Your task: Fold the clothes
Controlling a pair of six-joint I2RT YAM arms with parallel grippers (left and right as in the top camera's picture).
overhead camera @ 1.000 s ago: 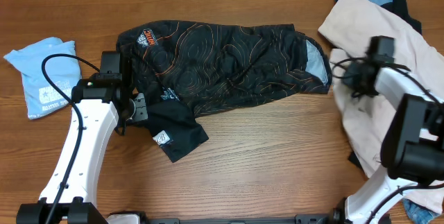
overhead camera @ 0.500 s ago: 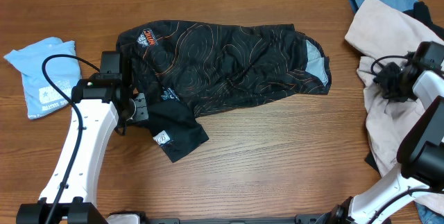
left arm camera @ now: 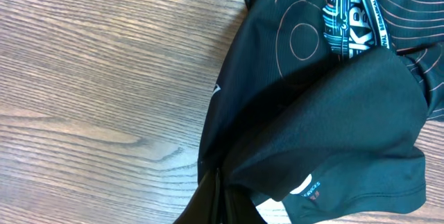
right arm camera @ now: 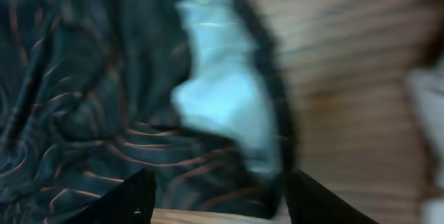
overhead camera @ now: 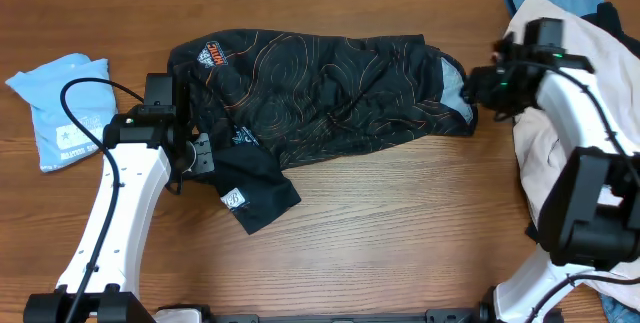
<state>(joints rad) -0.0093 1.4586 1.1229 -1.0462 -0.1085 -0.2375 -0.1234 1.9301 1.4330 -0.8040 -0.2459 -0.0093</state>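
Where the black T-shirt (overhead camera: 320,88) trails a sleeve toward the front of the table (overhead camera: 400,233), the left gripper (overhead camera: 196,153) is clamped on that dark fabric. The shirt's body lies spread out behind, orange contour lines up. At its right end, the right gripper (overhead camera: 478,87) hovers with fingers (right arm camera: 135,197) apart and empty. A cream garment (overhead camera: 545,153) lies right of the shirt and a folded light-blue one (overhead camera: 65,108) lies left of it.

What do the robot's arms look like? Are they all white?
Mostly. The left arm and right arm are long white tubes with chunky black joints. A thin black cable curls off the left one. The right gripper is black, with two dark fingers.
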